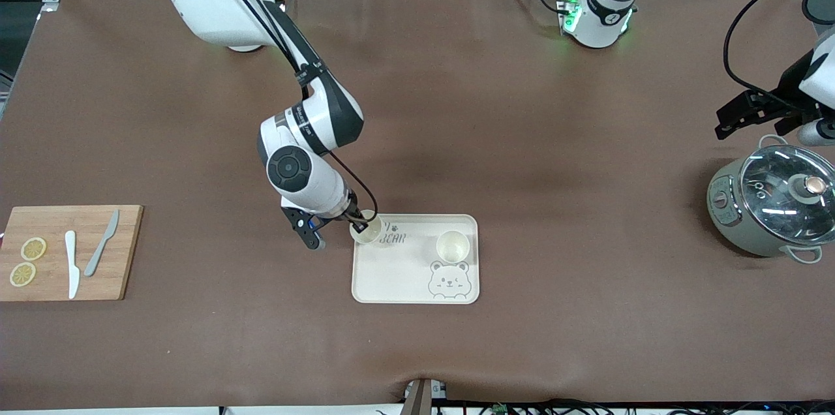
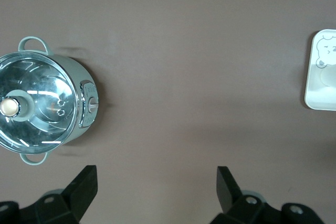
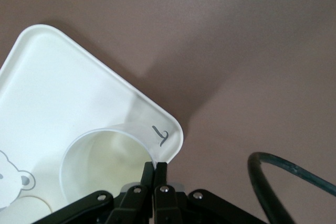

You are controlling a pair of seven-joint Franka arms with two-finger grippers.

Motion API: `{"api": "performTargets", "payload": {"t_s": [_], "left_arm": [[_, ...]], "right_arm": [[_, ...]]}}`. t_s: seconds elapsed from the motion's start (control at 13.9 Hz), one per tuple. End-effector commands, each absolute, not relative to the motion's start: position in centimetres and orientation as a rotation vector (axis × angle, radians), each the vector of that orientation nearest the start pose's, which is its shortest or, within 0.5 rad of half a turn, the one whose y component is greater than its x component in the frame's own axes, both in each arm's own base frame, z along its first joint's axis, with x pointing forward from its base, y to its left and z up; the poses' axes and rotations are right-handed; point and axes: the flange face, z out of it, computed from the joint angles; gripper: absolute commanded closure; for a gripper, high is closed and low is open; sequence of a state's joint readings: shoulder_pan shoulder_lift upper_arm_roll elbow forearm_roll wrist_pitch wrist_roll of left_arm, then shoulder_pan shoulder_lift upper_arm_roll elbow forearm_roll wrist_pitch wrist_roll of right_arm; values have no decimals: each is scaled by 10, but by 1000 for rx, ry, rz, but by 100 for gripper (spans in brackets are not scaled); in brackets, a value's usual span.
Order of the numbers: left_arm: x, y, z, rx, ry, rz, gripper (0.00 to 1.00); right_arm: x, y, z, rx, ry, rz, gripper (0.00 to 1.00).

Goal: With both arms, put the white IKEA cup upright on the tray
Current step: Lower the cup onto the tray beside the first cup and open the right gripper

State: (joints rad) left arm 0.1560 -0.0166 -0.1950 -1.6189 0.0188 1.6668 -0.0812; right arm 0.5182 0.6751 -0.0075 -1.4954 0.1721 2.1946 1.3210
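The cream tray (image 1: 398, 278) with the bear drawing lies mid-table. My right gripper (image 1: 355, 219) is shut on the rim of a white cup (image 1: 368, 230), held upright over the tray's corner toward the right arm's end. In the right wrist view the fingers (image 3: 149, 173) pinch the cup's wall (image 3: 105, 161) over the tray (image 3: 63, 77); I cannot tell whether the cup touches it. A second white cup (image 1: 453, 245) stands upright on the tray. My left gripper (image 1: 750, 111) is open and empty, over bare table (image 2: 156, 182) beside the pot; the arm is moving.
A grey-green pot with a glass lid (image 1: 773, 206) stands at the left arm's end and also shows in the left wrist view (image 2: 42, 103). A wooden cutting board (image 1: 49, 222) with lemon slices and two knives lies at the right arm's end.
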Motion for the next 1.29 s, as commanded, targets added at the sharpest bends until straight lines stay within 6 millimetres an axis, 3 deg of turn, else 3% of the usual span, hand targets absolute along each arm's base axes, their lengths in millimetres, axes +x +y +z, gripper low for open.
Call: {"api": "performTargets", "payload": {"t_s": [0.0,0.29,0.36,0.43,0.5,0.57,0.86,1.08,1.22], "left_arm": [[555,-27,633,-3115,-24,-135,0],[562,-22,635,-3128,-33,-147,0],[565,-21,638,-3130,-40,-162,0],[568,-21,639,-3131,-43,-167,0],[569,-21,640,-3131,-43,-172,0],[570,-21,640,-3131,-38,-172,0],[573,-18,636,-3135,-43,-163,0],[575,-17,633,-3135,-43,-153,0],[578,-17,630,-3137,-43,-149,0]], "right_arm": [[631,358,265,-2718,1339,95,100],[633,355,261,-2713,1346,92,100],[634,353,261,-2711,1350,92,94],[634,352,260,-2709,1351,93,46],[634,352,261,-2710,1351,93,36],[635,351,261,-2709,1351,93,1],[641,344,284,-2699,1327,71,0],[641,340,336,-2687,1281,37,0],[637,323,365,-2773,1203,64,0]]}}
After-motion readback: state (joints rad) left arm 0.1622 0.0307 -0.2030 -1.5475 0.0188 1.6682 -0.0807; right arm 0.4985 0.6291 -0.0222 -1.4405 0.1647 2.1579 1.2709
